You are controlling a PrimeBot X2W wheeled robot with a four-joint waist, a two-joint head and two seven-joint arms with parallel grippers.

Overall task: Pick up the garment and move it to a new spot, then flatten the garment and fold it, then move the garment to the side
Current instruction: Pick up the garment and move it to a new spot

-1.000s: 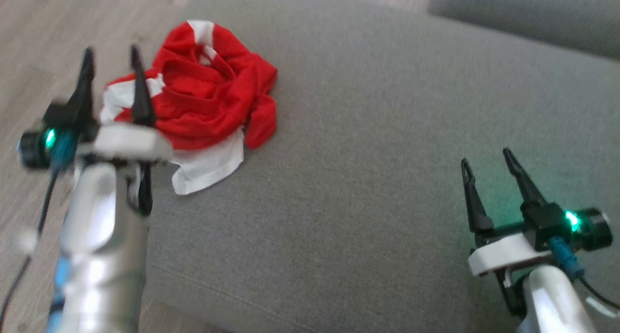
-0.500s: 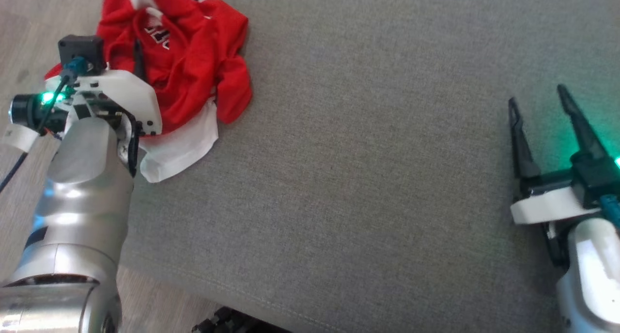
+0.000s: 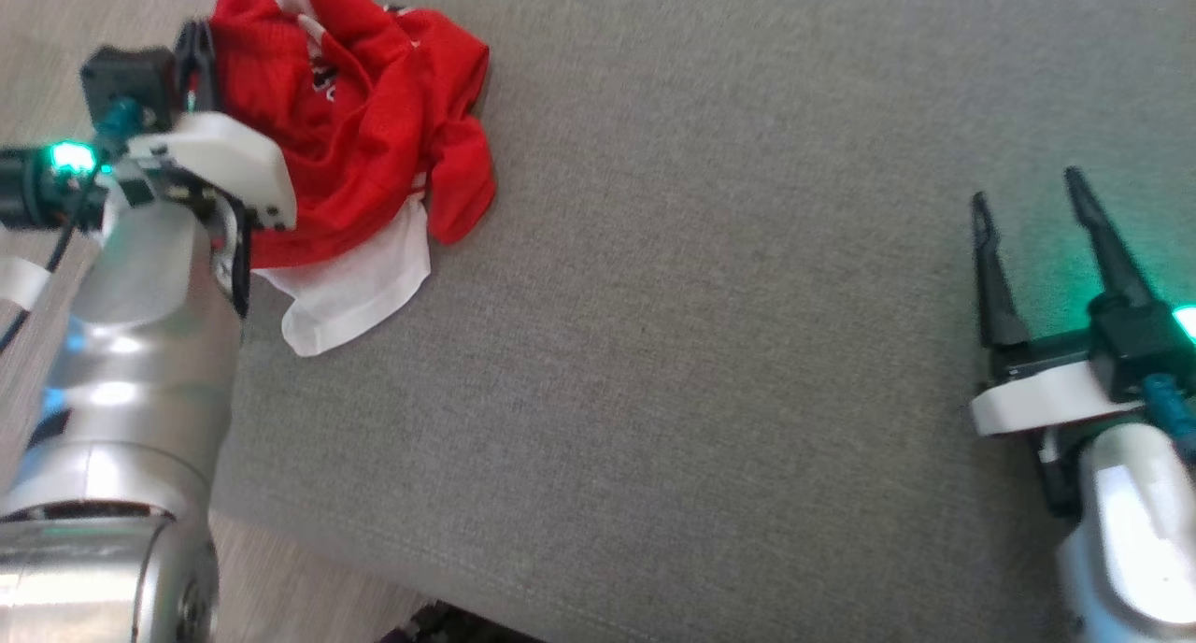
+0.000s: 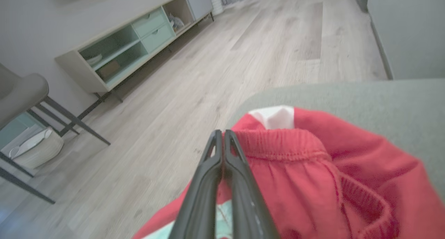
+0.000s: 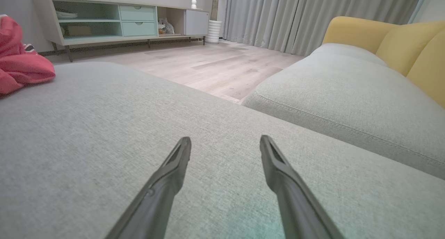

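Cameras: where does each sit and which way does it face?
Head view: on the head, facing down at the grey cushion; shows left hand and right hand.
Left wrist view: left wrist, along its shut hand pinching the red garment.
Right wrist view: right wrist, along its open hand over the cushion.
All three share the garment.

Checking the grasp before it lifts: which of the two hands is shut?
The left hand: its fingers are pinched together on the red garment, while the right hand holds its fingers apart above the grey cushion.
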